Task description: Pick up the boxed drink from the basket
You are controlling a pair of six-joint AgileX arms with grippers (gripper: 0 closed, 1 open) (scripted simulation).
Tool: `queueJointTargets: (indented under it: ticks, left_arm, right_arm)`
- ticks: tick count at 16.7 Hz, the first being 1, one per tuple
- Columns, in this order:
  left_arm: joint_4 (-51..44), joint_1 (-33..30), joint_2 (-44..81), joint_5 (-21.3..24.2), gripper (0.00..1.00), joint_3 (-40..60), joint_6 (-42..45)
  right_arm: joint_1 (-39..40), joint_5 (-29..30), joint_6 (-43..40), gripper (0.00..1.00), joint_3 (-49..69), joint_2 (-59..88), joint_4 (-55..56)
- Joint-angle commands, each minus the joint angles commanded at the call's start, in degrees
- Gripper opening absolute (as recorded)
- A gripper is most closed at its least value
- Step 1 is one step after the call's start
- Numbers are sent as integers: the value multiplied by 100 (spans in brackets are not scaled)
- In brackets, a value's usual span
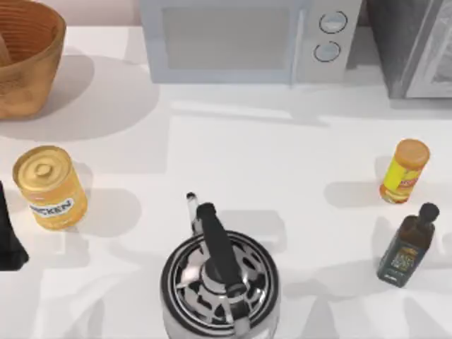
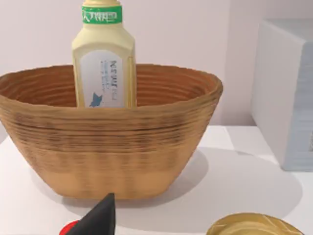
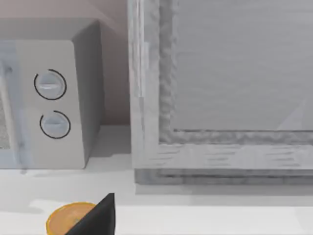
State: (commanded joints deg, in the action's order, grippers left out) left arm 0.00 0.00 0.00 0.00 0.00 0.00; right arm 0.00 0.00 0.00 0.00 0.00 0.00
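The left gripper (image 2: 100, 218) hung near the basket (image 2: 110, 142); I couldn't tell how wide it stood. The pale drink bottle (image 2: 103, 58) stood upright inside, on a white table (image 1: 282, 162) beside the microwave (image 1: 247, 39).

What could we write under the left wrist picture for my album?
A pale yellow drink bottle stands upright inside the wicker basket on the white table.
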Motion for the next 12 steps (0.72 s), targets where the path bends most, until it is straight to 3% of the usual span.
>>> queueJointTargets:
  ticks: [6, 12]
  left_arm:
    - [416, 88, 596, 97, 100, 332, 1]
    - [2024, 424, 3271, 483, 100, 1603, 23]
  right_arm:
    - [0, 0, 0, 100, 0, 0, 0]
    - [0, 0, 0, 100, 0, 0, 0]
